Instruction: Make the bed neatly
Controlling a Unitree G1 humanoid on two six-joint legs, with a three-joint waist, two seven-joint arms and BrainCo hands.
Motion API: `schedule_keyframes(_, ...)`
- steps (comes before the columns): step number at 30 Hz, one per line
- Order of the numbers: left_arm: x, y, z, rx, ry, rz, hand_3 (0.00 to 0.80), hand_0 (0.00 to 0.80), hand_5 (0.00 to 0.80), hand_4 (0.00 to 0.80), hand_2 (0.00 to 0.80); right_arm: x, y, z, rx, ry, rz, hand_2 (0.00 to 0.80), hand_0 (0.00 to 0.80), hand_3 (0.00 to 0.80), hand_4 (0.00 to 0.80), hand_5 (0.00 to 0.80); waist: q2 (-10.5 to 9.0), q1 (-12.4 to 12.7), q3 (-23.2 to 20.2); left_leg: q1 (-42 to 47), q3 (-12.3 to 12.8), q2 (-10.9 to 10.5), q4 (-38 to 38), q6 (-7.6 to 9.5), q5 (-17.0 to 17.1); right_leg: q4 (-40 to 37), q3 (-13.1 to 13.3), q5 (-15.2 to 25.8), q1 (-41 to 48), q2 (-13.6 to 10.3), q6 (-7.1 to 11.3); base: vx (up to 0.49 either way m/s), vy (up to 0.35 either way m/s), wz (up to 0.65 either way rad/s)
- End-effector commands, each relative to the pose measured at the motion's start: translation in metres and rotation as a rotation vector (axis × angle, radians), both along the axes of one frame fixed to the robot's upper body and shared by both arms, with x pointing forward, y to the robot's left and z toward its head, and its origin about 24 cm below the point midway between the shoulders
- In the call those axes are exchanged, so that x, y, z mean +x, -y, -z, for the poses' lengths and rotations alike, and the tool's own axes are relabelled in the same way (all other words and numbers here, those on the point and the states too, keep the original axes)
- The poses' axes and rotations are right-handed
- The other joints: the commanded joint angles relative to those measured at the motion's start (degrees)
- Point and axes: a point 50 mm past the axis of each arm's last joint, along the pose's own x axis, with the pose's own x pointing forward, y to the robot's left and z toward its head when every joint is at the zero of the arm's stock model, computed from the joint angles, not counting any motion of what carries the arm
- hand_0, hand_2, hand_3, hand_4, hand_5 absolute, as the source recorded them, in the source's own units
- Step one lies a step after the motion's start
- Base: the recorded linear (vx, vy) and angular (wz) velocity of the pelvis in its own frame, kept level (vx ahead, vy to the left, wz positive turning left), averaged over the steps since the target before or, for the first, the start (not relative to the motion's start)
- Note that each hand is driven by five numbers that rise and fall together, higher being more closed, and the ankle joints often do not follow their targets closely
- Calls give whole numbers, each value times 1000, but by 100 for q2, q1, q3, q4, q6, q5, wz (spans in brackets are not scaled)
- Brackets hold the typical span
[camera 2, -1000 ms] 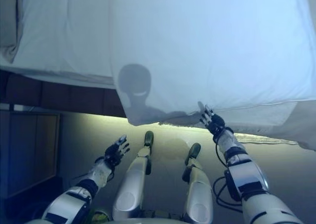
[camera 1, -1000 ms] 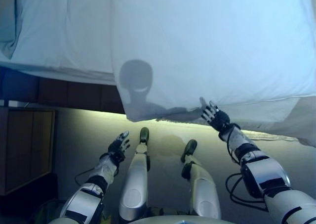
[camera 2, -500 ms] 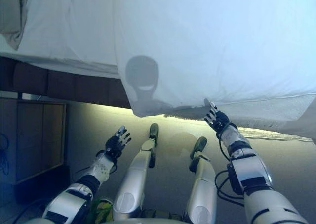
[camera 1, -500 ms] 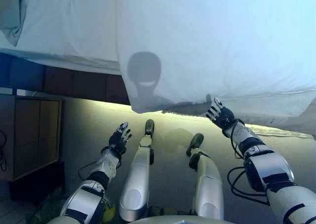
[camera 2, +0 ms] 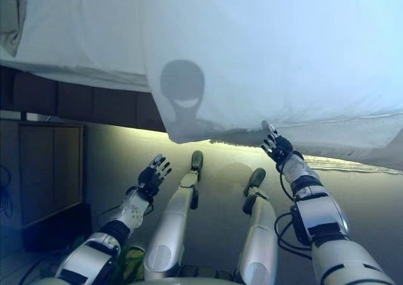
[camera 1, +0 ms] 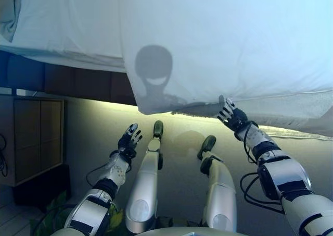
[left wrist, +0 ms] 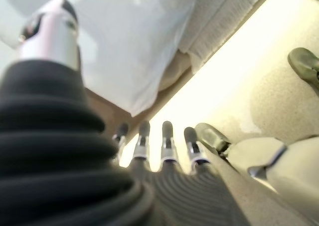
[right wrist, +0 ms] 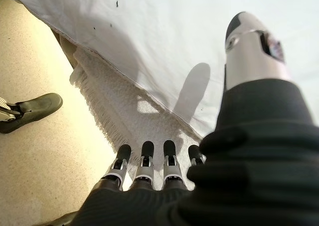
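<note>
A white duvet (camera 1: pixel 218 43) covers the bed and hangs over its near side, one corner (camera 1: pixel 151 108) drooping low. Under it a white fringed blanket (right wrist: pixel 124 111) shows along the edge. My right hand (camera 1: pixel 232 117) is open just below the duvet's hanging edge, its fingers straight and its thumb up against the cloth. My left hand (camera 1: pixel 128 139) hovers open over the floor, apart from the bedding. A pillow (camera 1: pixel 7 12) lies at the far left of the bed.
A dark bed base (camera 1: pixel 62 79) runs below the mattress at left. A wooden cabinet (camera 1: pixel 31 137) stands at the left by the bed. Beige carpet (camera 1: pixel 182 142) lies between me and the bed, lit by a strip under the frame.
The whole picture has shifted, so the camera has moved. My right hand has stayed at the duvet's hanging edge. My left hand has stayed at about the same height, still open and holding nothing.
</note>
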Motion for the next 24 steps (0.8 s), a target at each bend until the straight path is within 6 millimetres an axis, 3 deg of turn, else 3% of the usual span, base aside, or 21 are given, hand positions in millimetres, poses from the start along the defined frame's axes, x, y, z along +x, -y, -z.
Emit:
schedule_keyframes(1,-3,5,-3,-46,47,-15,0,0,0,0,0,12,24,-40,-60,145,17,0,0,0,0,0,236,-10,69,-192,-16,3,120,135,-173,-312,259,454,-134,-45,285,0,0,0)
schedule_keyframes(12,-13,-1,-4,-98,98,-27,0,0,0,0,0,33,41,-128,-106,361,51,0,0,0,0,0,404,104,151,-478,-105,-6,138,150,-73,-64,350,414,-510,-51,274,10,6,2)
schedule_keyframes(13,-16,-2,-2,-102,100,-27,0,0,0,0,0,35,43,-139,-110,388,54,0,0,0,0,0,410,116,132,-448,-138,-10,153,129,-208,10,411,258,-505,-46,329,91,-4,4)
schedule_keyframes(17,-24,-6,1,-105,98,-28,0,0,0,0,0,38,41,-171,-135,481,45,0,0,0,0,0,448,166,149,-520,-159,-18,164,134,-200,84,439,218,-596,-44,315,14,8,9)
schedule_keyframes(22,-35,-14,8,-100,79,-25,0,0,0,0,0,40,33,-191,-165,563,-7,0,0,0,0,0,406,195,155,-393,-143,17,113,111,-224,55,398,181,-474,-26,295,-11,7,-2)
schedule_keyframes(23,-36,-15,9,-100,76,-24,0,0,0,0,0,41,32,-193,-180,577,-14,439,439,439,439,439,390,195,147,-347,-129,28,89,108,-221,25,380,183,-420,-24,295,-7,18,-4)
schedule_keyframes(24,-37,-15,10,-101,74,-22,0,0,0,0,0,41,30,-193,-185,588,-23,800,800,800,800,800,373,193,137,-296,-110,39,63,104,-218,-15,362,193,-360,-23,296,0,0,0)
